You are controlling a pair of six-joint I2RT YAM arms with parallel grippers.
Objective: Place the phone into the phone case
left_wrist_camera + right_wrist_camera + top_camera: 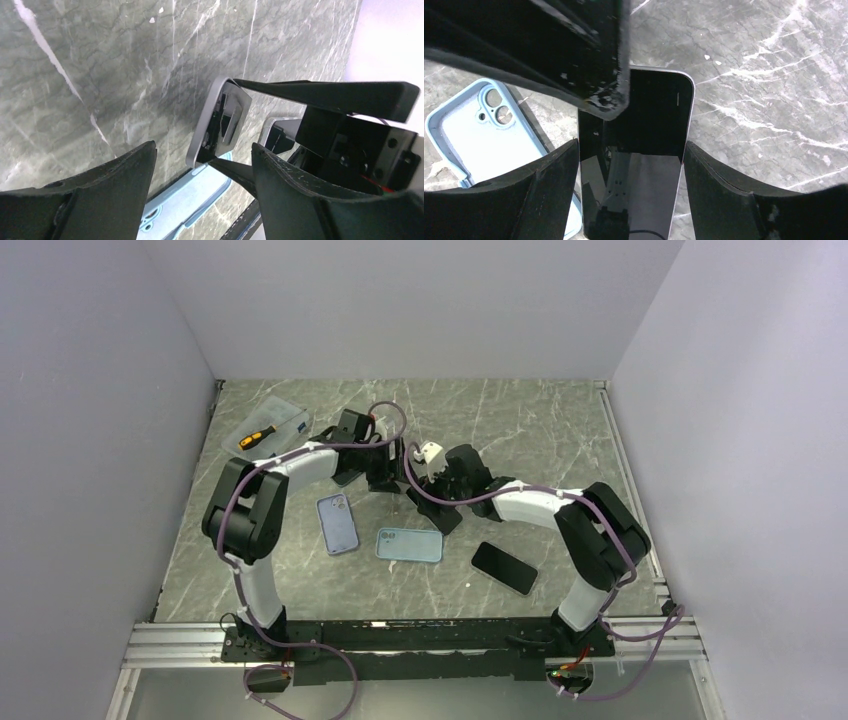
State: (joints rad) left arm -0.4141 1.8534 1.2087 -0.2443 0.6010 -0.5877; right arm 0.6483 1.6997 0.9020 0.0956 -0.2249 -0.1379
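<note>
Item: phone point(659, 115), with a black glass front, a pale silver edge, rounded corners and a dim reflection across the lower screen. Location: lifted off the table point(560, 440) and clamped across its width by my right gripper point(630, 146), a finger against each long edge; from above it hangs tilted at mid-table, where my two arms meet. My left gripper point(202, 147) stands wide about the phone's far end, which shows nearly edge-on from that wrist. One of its fingers point(579, 55) lies across the upper left of the screen (whether it touches the glass, I cannot tell). Item: case point(474, 140), light blue, hollow side up, with the camera cut-out in one corner, lying flat on the grey marbled surface just beside and below the held phone. Surroundings: a second bluish slab point(338, 523) with a camera corner lies flat to the left of the case (case or handset, I cannot tell). A black handset point(504, 567) lies flat to the right, near my right arm. A clear box point(282, 420) sits at the far left with an orange-handled screwdriver point(258, 437) in it, well apart from the rest. Obstruction: my own left finger covers part of the screen, and the bulk of my right gripper fills the right side of the left wrist view.
</note>
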